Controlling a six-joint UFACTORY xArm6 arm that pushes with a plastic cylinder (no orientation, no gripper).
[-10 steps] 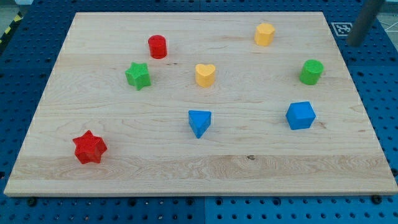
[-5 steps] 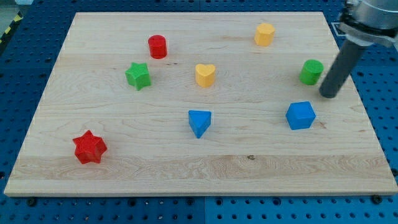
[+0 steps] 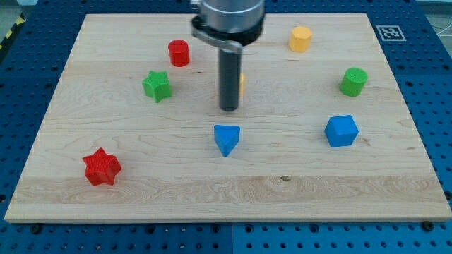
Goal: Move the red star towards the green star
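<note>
The red star (image 3: 102,167) lies near the board's lower left. The green star (image 3: 157,86) lies up and to the right of it, in the upper left part of the board. My tip (image 3: 228,109) stands near the board's middle, just above the blue triangle (image 3: 226,138) and well right of the green star. The rod hides most of the yellow heart (image 3: 242,85) behind it. The tip is far from the red star and touches no block.
A red cylinder (image 3: 179,53) stands above the green star. A yellow hexagon block (image 3: 300,39) is at the top right, a green cylinder (image 3: 353,82) at the right, a blue cube (image 3: 341,130) below it. The wooden board (image 3: 212,190) sits on a blue pegboard.
The rod has swept left from the board's right side, beside the green cylinder, to the middle, now covering the yellow heart. No block has moved.
</note>
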